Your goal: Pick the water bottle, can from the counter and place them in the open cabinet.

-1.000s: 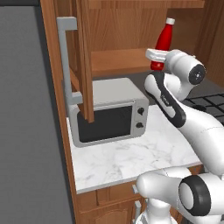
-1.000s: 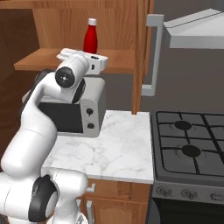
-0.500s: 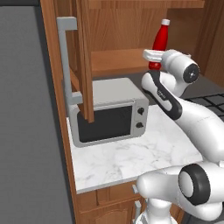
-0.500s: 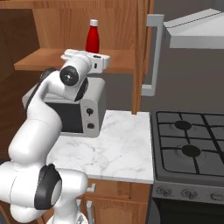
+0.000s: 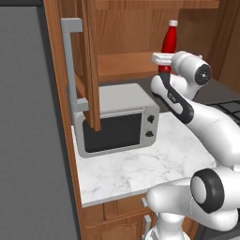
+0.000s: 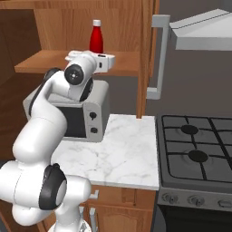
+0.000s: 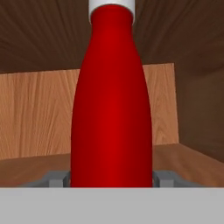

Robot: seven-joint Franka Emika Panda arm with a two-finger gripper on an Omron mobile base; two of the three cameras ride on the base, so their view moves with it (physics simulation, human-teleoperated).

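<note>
While the gripper (image 7: 111, 178) stays closed on the lower body of the water bottle (image 7: 111, 105), you have it upright at the open cabinet (image 6: 81, 61), over its wooden shelf; whether its base touches the wood, you cannot tell. Judge it stiff, glossy and slippery, top-heavy if full, so hold low on the straight body, never the neck. You can count one bottle and one microwave (image 5: 117, 124).

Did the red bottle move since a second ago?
Yes. In the left base view the water bottle, gripped by the claw, has slid left, away from the cabinet's right wall and deeper over the wooden shelf, staying upright.
</note>
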